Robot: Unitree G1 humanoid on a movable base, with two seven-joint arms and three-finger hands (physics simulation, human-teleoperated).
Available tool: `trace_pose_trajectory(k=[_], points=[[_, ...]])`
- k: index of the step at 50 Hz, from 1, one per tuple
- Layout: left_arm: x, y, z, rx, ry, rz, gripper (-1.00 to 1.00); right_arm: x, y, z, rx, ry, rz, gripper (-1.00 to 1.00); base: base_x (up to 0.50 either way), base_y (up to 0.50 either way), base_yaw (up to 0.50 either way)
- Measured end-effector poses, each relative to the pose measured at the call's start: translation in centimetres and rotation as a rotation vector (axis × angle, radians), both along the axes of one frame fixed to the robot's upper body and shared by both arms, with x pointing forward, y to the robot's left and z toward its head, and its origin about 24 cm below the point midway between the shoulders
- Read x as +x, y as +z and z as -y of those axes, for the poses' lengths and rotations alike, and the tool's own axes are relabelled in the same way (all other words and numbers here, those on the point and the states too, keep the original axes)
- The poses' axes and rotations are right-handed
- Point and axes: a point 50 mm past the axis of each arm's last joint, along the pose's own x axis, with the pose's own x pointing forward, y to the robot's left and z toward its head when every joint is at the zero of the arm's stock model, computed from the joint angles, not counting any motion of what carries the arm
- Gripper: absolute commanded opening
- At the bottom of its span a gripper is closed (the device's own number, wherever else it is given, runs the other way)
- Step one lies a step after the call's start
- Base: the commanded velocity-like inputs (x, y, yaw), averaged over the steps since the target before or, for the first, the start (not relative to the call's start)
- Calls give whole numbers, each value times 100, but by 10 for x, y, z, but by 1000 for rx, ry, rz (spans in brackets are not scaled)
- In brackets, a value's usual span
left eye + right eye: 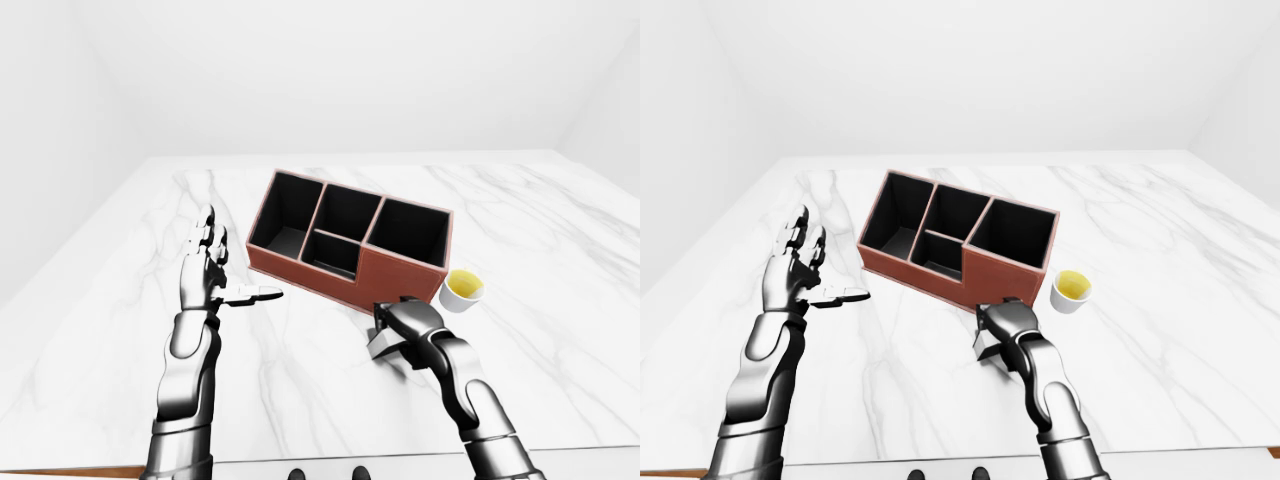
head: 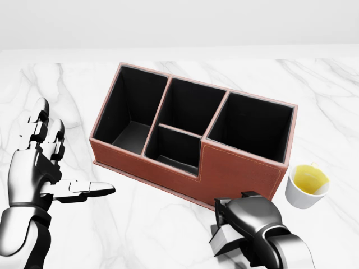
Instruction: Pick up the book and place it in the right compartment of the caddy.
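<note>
Caddy: we see the brown caddy (image 2: 190, 145) standing on the white marble table (image 2: 140, 224), its black compartments open at the top, and we place everything else from it.
Book: the book (image 2: 222, 240) sits just below the caddy's lower right wall in the head view, near the bottom edge of the picture; only a grey corner shows.
Right hand: our right hand (image 2: 247, 221) lies over the book, fingers curled down around it; it looks like a grasp, though the hand hides most of the cover, so we cannot be sure how firm it is.
Left hand: our left hand (image 2: 39, 165) hovers left of the caddy, well apart from it, fingers spread and empty.
Cup: a white cup (image 2: 306, 185) with a yellow inside stands just right of the caddy's lower right corner.
</note>
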Motion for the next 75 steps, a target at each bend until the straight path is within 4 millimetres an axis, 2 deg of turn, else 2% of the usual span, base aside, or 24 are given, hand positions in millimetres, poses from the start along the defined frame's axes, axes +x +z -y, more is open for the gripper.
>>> trace_pose_trajectory(k=[13, 22, 42, 51, 75], points=[[-1, 1, 2, -1, -2, 6, 100, -23, 4, -3, -36, 37, 50, -100, 0, 0, 0], [-1, 2, 3, -1, -6, 12, 100, -34, 20, -6, 9, 38, 91, -100, 0, 0, 0], [-1, 4, 6, 1, -12, 19, 100, -47, 73, -11, 109, 60, 256, -100, 0, 0, 0], [-1, 12, 5, 1, -5, 51, 100, -54, 98, -13, 155, 87, 326, -100, 0, 0, 0], [-2, 13, 6, -3, -5, 56, 100, -68, 156, -23, 252, 180, 603, -100, 0, 0, 0]])
